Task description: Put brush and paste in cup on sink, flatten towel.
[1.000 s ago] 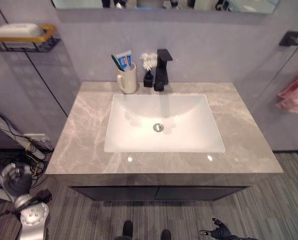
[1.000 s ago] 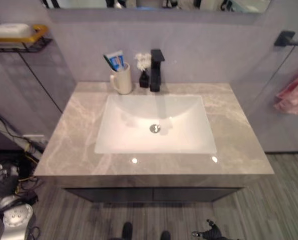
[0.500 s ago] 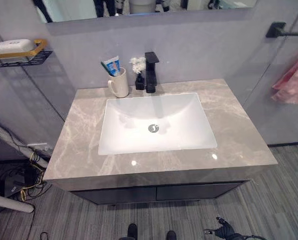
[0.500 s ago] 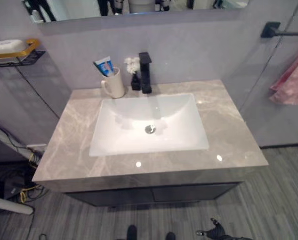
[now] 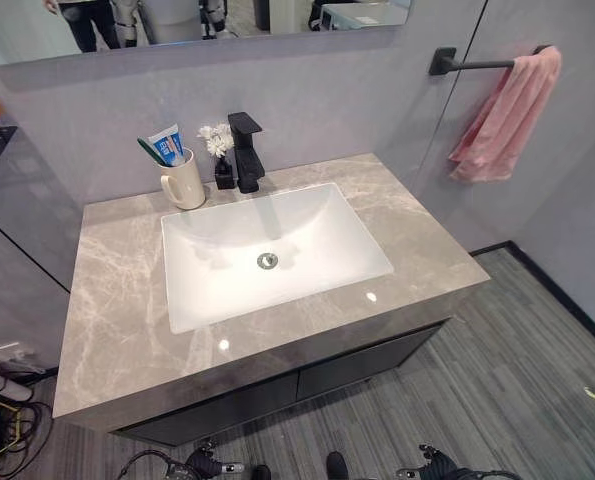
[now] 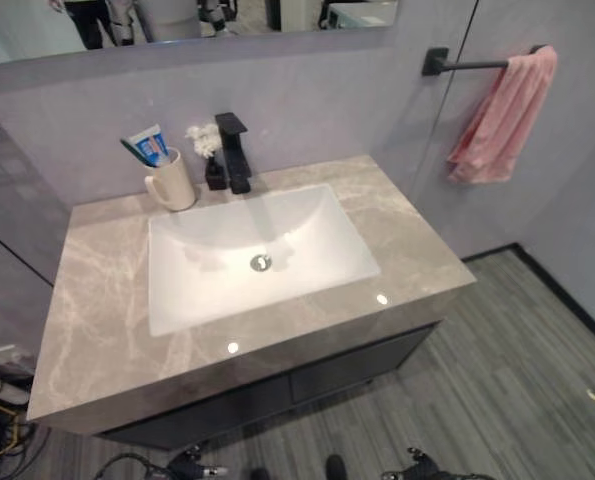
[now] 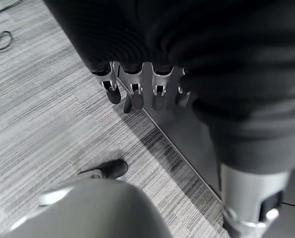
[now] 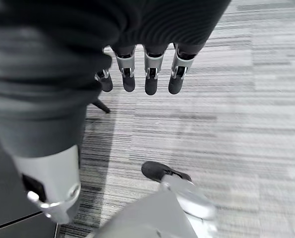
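Note:
A cream cup (image 5: 184, 183) stands at the back left of the grey marble countertop (image 5: 117, 320), with a green toothbrush (image 5: 149, 152) and a blue and white toothpaste tube (image 5: 167, 144) in it. A pink towel (image 5: 505, 112) hangs bunched on a black wall bar (image 5: 475, 64) at the right. My left hand (image 7: 133, 95) hangs low over the striped floor with relaxed fingers and holds nothing. My right hand (image 8: 152, 75) hangs the same way, empty. Both are far below the counter, the left hand (image 5: 203, 466) and the right hand (image 5: 438, 464) at the bottom edge.
A white rectangular basin (image 5: 272, 250) is set in the countertop, with a black faucet (image 5: 245, 150) and a small vase of white flowers (image 5: 217, 150) behind it. Dark cabinet doors (image 5: 307, 375) sit under the counter. Cables (image 5: 2, 420) lie on the floor at the left.
The camera has swung to the right: the towel and its bar have come fully into view and the wall shelf has slid out at the left. Cup, brush and paste stay put.

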